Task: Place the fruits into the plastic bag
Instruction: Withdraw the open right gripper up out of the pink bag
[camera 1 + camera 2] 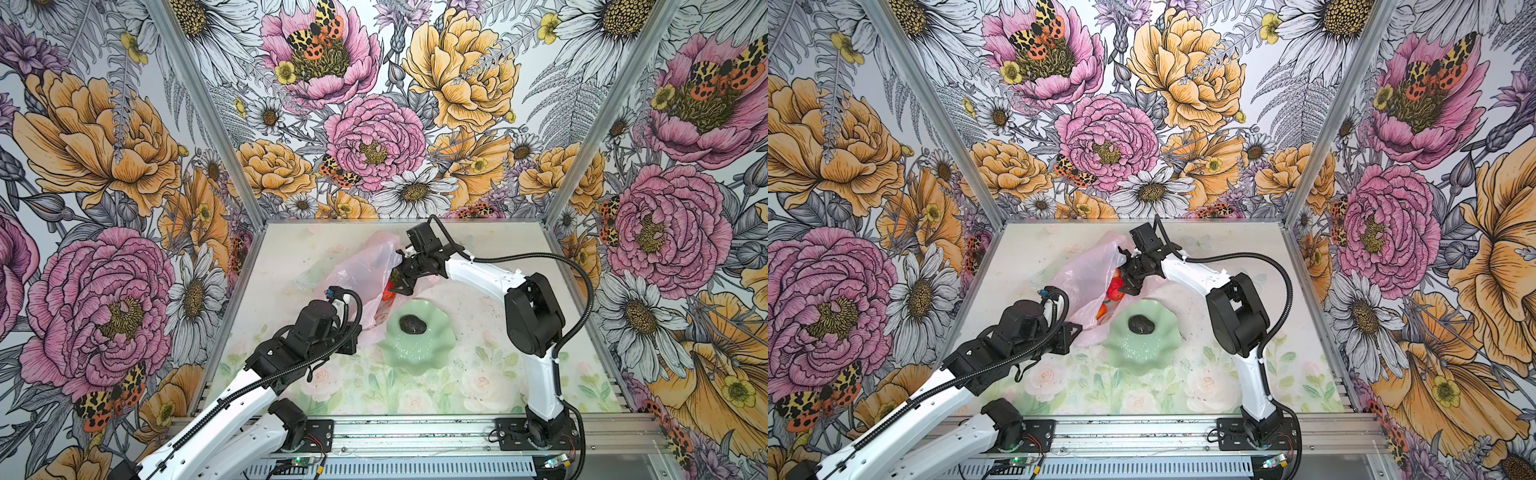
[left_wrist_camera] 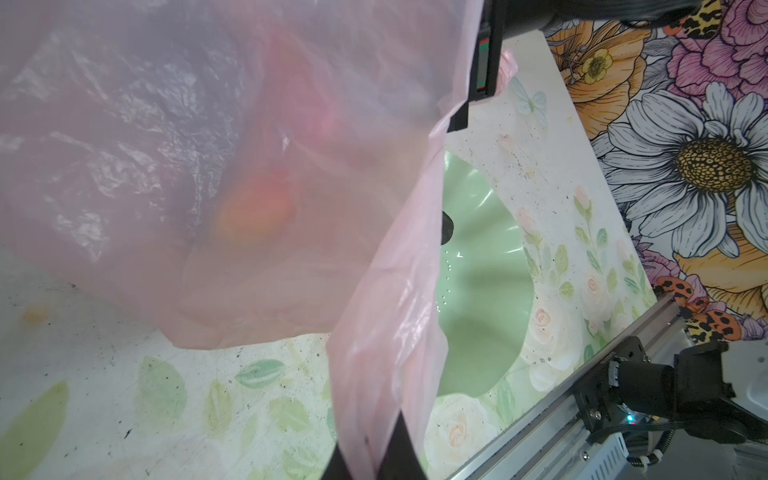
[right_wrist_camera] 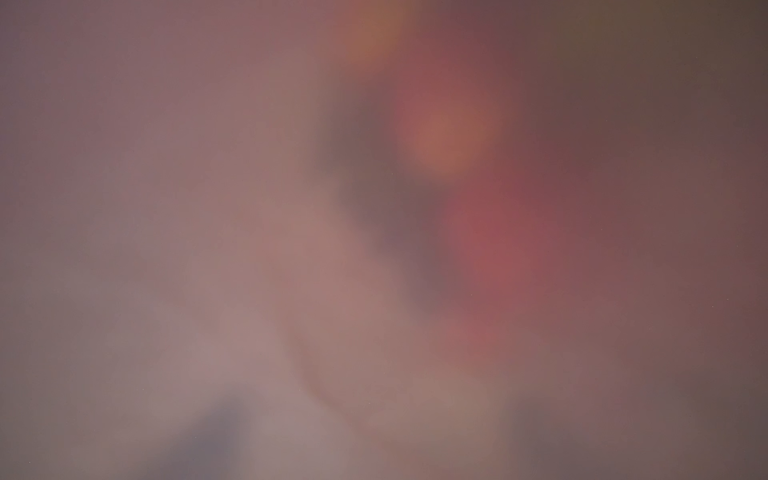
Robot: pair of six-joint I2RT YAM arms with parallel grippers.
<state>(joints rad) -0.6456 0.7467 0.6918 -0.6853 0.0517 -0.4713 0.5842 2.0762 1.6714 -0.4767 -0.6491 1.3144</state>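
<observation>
Floral bench [image 1: 478, 257]: beside the green dish [image 1: 415, 357] your left end effector [image 2: 370, 461] is clamped on the plastic bag [image 1: 361, 266]. Behind that dish, the right end effector [image 1: 397, 282], spread apart, meets a red fruit [image 1: 388, 291]. A blackish lump [image 1: 412, 324] lies in it.

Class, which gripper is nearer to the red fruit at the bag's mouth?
Right. The right gripper sits just beside the red fruit at the mouth of the bag. The left gripper is farther off, pinching the bag's edge beside the dish.

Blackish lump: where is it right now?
In both top views the blackish lump lies inside the pale green dish, mid-table, just right of the plastic bag and nearer the camera.
</observation>
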